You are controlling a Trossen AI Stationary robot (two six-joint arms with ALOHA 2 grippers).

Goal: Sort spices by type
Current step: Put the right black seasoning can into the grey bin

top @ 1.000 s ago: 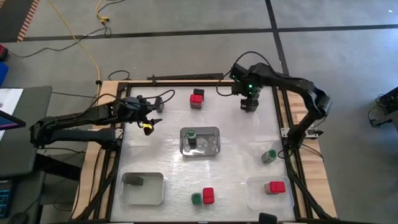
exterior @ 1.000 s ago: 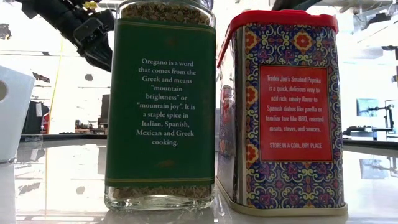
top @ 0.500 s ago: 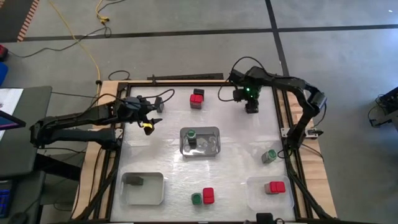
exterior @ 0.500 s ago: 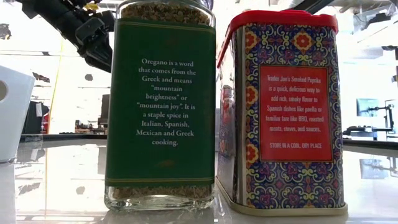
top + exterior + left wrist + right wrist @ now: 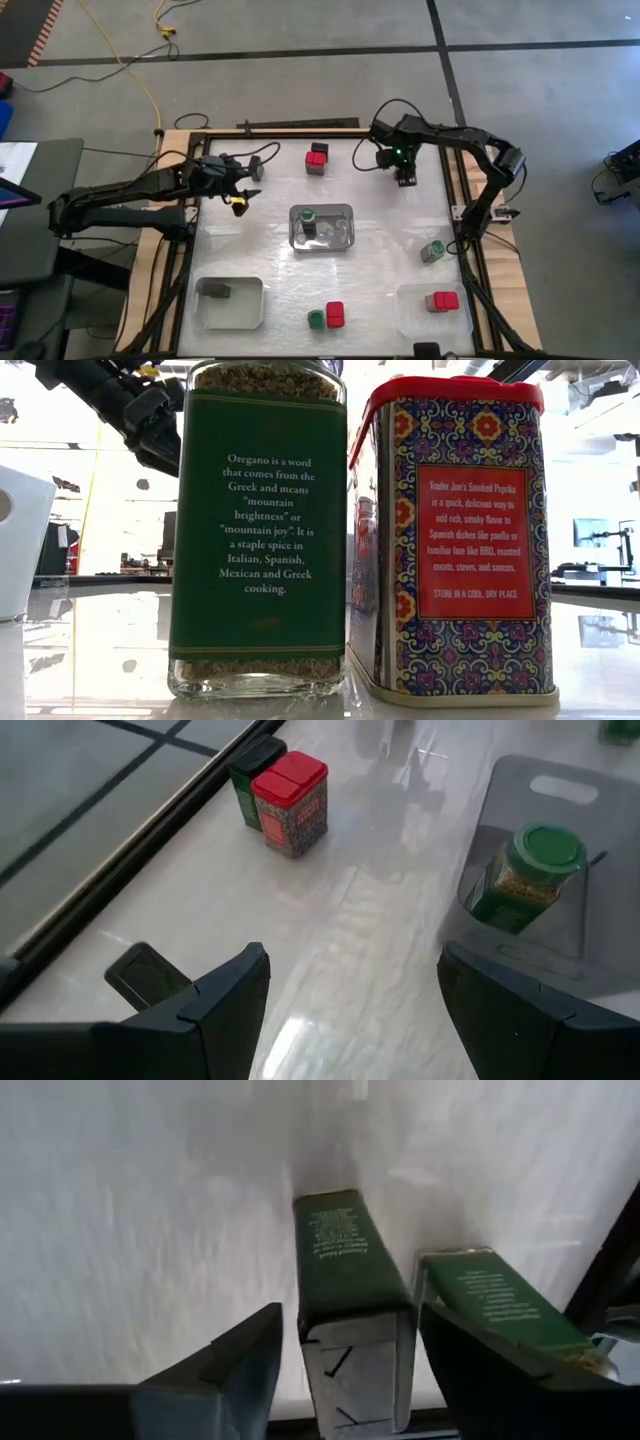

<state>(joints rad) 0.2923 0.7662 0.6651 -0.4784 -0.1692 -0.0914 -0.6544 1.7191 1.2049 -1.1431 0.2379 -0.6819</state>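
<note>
Green-lidded jars, red tins and dark tins are only partly sorted. One jar sits in the centre tray, a dark tin in the near-left tray, a red tin in the near-right tray. Loose on the bench: a far red-and-dark pair, a near pair, a jar at right. Right gripper, far right, straddles a dark-green tin, fingers partly open, grip unsure. Left gripper hangs open, empty, far left.

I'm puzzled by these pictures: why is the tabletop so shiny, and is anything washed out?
Left wrist view: pale glare streaks across the glossy table beside the red-topped tin. Low view: bright backlight whitens the room behind the oregano jar, and the tabletop mirrors it.
</note>
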